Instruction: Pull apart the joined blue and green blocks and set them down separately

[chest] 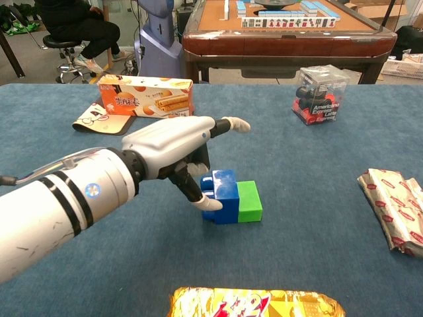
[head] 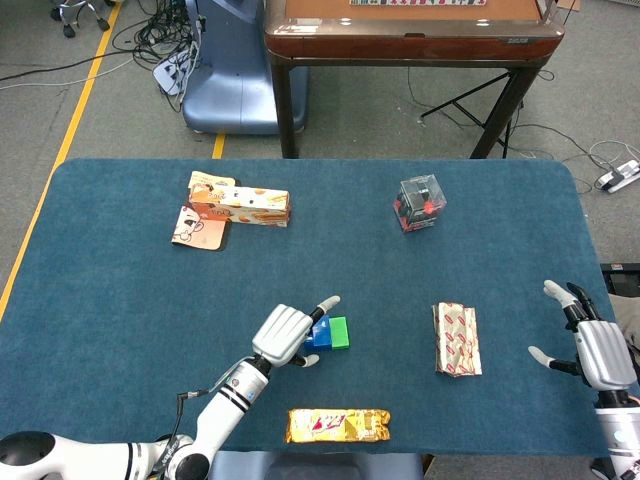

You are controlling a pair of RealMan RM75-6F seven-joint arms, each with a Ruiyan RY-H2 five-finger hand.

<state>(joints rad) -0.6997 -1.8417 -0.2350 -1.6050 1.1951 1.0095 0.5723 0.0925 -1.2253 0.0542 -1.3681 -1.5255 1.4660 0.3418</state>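
Observation:
The joined blocks lie near the table's middle front, a blue block (chest: pixel 225 191) on the left and a green block (chest: pixel 249 201) on the right, also seen as the blue block (head: pixel 322 334) and green block (head: pixel 340 332) in the head view. My left hand (chest: pixel 175 148) hovers over the blue end, fingers spread, thumb tip touching or just at the blue block's front-left side; it grips nothing. In the head view the left hand (head: pixel 287 336) covers part of the blue block. My right hand (head: pixel 598 350) stays open at the table's right edge, far from the blocks.
A gold snack packet (head: pixel 338 425) lies at the front edge. A red-white wrapped packet (head: pixel 457 339) sits right of the blocks. A biscuit box (head: pixel 238 204) and a clear box with red and black contents (head: pixel 419 203) stand further back.

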